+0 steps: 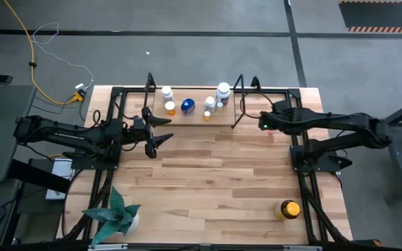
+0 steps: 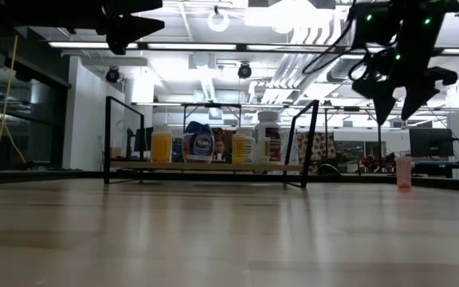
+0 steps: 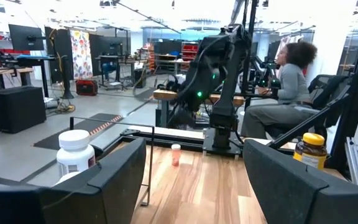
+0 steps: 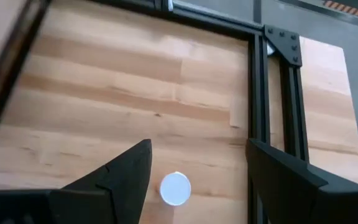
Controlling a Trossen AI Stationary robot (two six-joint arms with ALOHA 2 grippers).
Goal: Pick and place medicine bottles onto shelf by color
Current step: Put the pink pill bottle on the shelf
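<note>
Several medicine bottles stand on the shelf (image 1: pixel 239 104) at the table's far edge: white (image 1: pixel 166 91), orange (image 1: pixel 169 107), blue (image 1: pixel 187 106) and more (image 1: pixel 222 90). From table height they show in a row (image 2: pixel 198 145) on the shelf's floor (image 2: pixel 213 166). One small white-capped bottle (image 4: pixel 176 188) stands upright on the table to the right of the shelf (image 2: pixel 404 171). My right gripper (image 4: pixel 199 146) hangs open above it, slanting down, well clear (image 2: pixel 397 108). A larger amber bottle (image 1: pixel 288 209) stands near the front right. My left gripper (image 1: pixel 166 132) waits open and level, left of the shelf.
A teal spiky plant (image 1: pixel 117 216) stands at the near left corner. Black arm mounting frames (image 1: pixel 306 174) run along both table sides. Bare wood lies between the arms. A person (image 3: pixel 284 81) sits beyond the table's right side.
</note>
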